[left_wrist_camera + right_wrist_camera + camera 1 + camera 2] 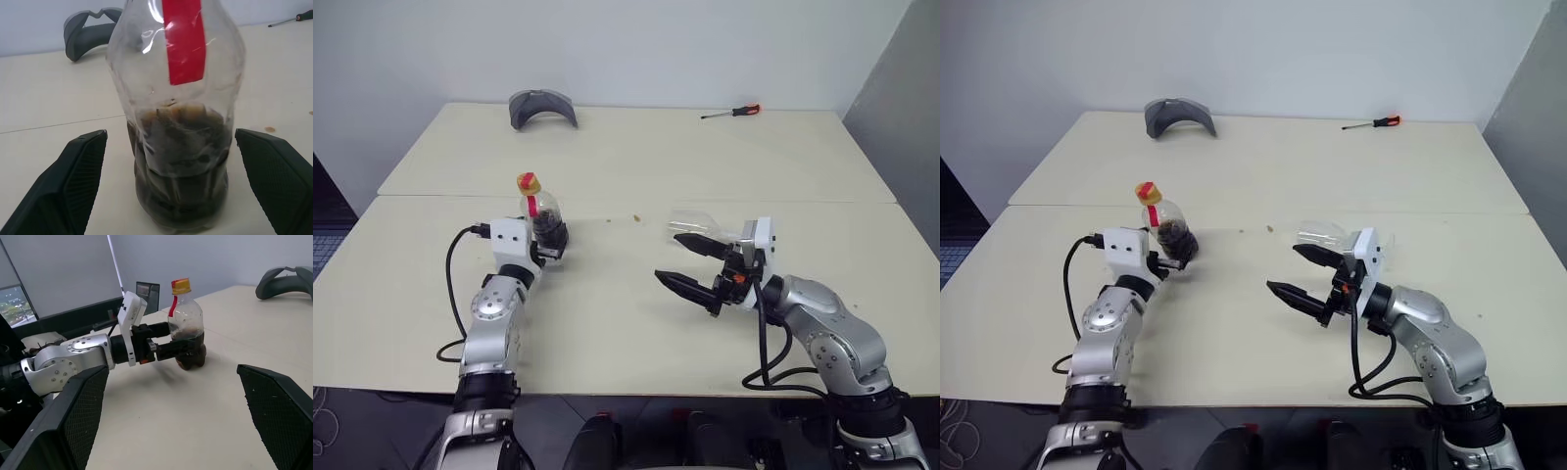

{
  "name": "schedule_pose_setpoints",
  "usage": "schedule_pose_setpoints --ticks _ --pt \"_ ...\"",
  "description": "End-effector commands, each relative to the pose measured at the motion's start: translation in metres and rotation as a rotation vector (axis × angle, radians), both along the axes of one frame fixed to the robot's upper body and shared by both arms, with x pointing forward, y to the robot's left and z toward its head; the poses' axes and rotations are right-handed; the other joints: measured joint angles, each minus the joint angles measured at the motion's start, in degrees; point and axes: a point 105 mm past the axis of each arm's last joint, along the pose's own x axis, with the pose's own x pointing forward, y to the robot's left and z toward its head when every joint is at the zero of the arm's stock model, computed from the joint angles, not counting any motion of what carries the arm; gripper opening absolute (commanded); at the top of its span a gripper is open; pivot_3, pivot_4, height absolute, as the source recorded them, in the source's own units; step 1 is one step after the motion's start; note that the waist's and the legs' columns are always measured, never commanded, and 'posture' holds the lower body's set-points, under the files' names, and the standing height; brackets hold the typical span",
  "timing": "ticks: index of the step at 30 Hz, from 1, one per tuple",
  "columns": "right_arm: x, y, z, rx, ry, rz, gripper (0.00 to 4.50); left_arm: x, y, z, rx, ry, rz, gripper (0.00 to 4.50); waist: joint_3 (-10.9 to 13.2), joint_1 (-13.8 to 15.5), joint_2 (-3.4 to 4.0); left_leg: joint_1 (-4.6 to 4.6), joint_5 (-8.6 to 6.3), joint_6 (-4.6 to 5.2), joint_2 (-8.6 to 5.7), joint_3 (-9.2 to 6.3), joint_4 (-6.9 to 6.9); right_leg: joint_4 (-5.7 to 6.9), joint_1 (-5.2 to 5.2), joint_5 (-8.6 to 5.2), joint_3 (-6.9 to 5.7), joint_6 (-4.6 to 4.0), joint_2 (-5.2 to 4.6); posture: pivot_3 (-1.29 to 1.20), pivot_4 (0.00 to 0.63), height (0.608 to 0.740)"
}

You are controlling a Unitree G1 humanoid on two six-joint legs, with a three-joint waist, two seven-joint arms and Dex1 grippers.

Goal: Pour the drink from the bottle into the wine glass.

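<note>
The left gripper (pixel 171 186) has its jaws spread wide with the bottle (pixel 178 122) standing upright between them; the left wrist view shows bench on either side of the bottle's body, so neither finger touches it. The drink (pixel 181 181), dark reddish-brown, fills only the lower part of the bottle, and a red strip (pixel 183 39) runs down from the neck. Above the jaws the bottle's yellow cap (pixel 528 182) is on. From the right wrist view, the left gripper's black fingers (pixel 168 346) flank the lower, liquid-filled part of the bottle, which sits on the bench (pixel 607 313).

The right gripper (pixel 690 264) also has its jaws wide, with nothing between them (it points toward the left arm's side). Just behind its upper finger, touching or nearly touching it in the head views, is the wine glass (pixel 690 224), clear and hard to make out; whether it lies on its side or stands I cannot tell.

Farther out, beyond both jaws, a grey curved object (pixel 542 107) lies on the far half of the bench behind the bottle, and a screwdriver (pixel 732 113) with a red handle lies at the far edge beyond the right gripper. A small brown speck (pixel 634 217) marks the bench between bottle and glass.
</note>
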Motion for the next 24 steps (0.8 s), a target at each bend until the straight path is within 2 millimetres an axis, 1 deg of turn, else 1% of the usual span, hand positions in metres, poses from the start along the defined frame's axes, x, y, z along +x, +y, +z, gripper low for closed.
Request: schedule_pose_setpoints --ticks 1,8,13,16,20,24 --pt "-0.003 0.002 0.019 0.029 -0.053 0.013 4.47 0.009 0.0 0.016 -0.004 -0.068 -0.015 4.5 0.0 0.0 0.0 0.0 0.0 0.0 -0.01 0.0 0.0 0.0 0.0 0.0 0.0 0.0 0.0 0.0 0.15 0.74" --pt "0.0 0.0 0.023 0.03 -0.048 0.001 4.47 0.025 -0.007 0.021 -0.019 -0.083 -0.047 4.5 0.0 0.0 0.0 -0.03 0.01 -0.01 -0.01 0.01 0.01 0.0 -0.02 0.0 0.0 0.0 -0.01 0.0 0.15 0.74" --pt "0.002 0.0 0.023 0.023 -0.054 -0.002 4.47 0.032 -0.007 0.017 -0.004 -0.078 -0.024 4.5 0.0 0.0 -0.01 -0.03 0.01 -0.01 -0.01 0.0 0.02 0.02 -0.04 0.0 -0.01 0.0 -0.01 0.0 0.15 0.74" --pt "0.002 -0.002 0.021 0.021 -0.051 -0.003 4.5 0.033 -0.006 0.022 -0.027 -0.109 -0.016 3.94 0.0 0.0 -0.01 -0.03 0.01 -0.01 -0.01 0.0 0.02 0.02 -0.04 0.0 0.0 0.0 -0.01 0.0 0.15 0.74" --pt "0.003 -0.001 0.021 0.022 -0.053 -0.005 4.5 0.037 -0.005 0.027 -0.014 -0.122 -0.021 2.7 0.0 0.0 -0.01 -0.05 0.01 -0.02 -0.01 0.0 0.02 0.02 -0.05 0.01 -0.01 0.0 -0.01 0.0 0.15 0.74" --pt "0.003 0.001 0.021 0.028 -0.056 -0.002 4.5 0.038 -0.003 0.029 -0.009 -0.127 -0.021 1.98 0.0 0.0 -0.01 -0.06 0.01 -0.02 -0.02 0.01 0.03 0.02 -0.07 0.01 -0.01 0.0 -0.01 0.0 0.15 0.74"
